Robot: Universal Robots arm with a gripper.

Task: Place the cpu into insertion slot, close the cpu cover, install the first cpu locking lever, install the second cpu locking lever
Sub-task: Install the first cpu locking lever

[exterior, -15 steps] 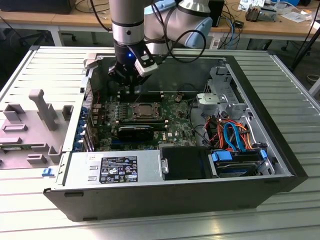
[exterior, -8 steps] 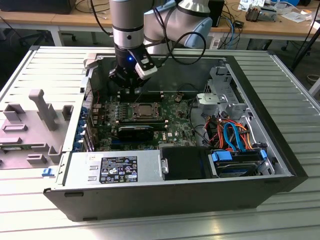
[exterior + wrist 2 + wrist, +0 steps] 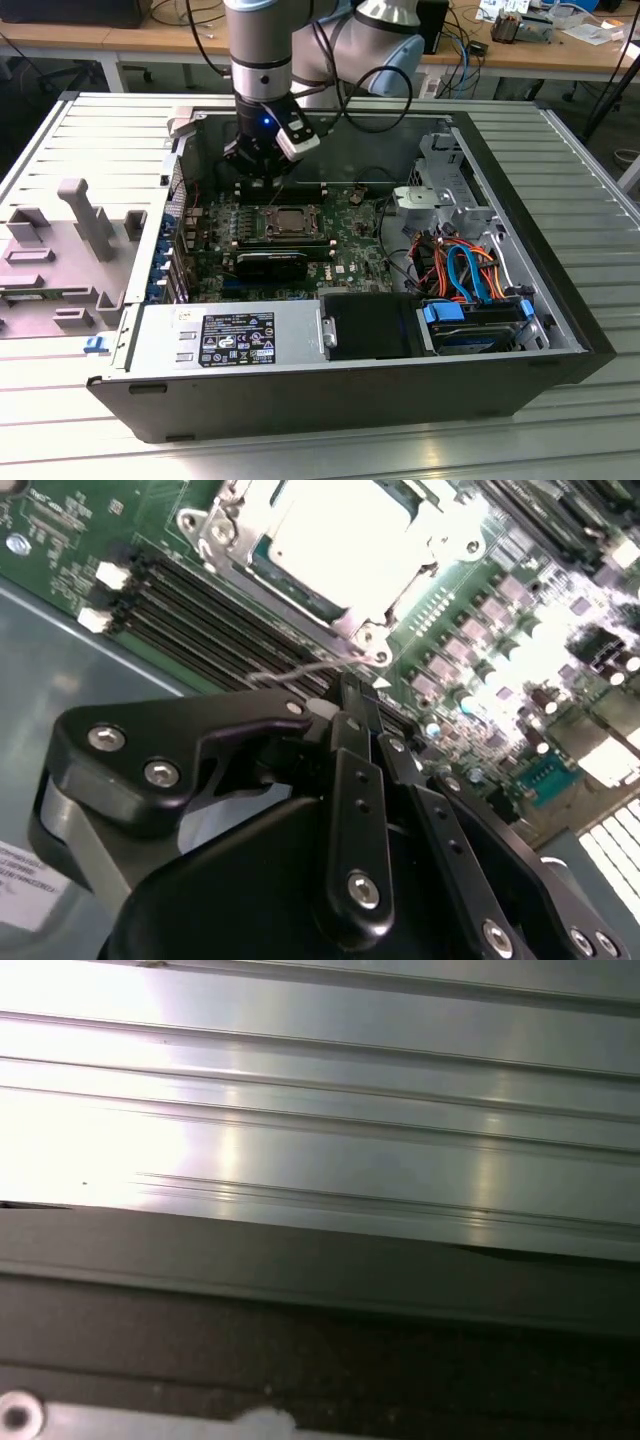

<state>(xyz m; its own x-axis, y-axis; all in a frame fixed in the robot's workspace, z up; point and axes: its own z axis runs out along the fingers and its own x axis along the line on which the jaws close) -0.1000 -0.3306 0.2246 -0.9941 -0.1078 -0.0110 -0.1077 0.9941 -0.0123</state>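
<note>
While my hand (image 3: pixel 262 168) hangs inside the open case (image 3: pixel 500 385), its fingers (image 3: pixel 352 742) are pressed together with nothing between them, the tips just above a thin wire lever (image 3: pixel 300 670) beside the slot (image 3: pixel 284 224). In the second wrist view the cpu (image 3: pixel 335 535) sits in the slot, its pale metal top showing through the cover (image 3: pixel 385 625), which lies flat around it. The case rests on a ribbed grey metal tabletop (image 3: pixel 90 140). A grey moulded fixture (image 3: pixel 60 250) sits on the exterior view's left. Behind, wooden desks (image 3: pixel 120 40) carry cables and loose gear. In the first wrist view, ribbed metal (image 3: pixel 320 1110) runs beyond a dark case edge (image 3: pixel 320 1270).
</note>
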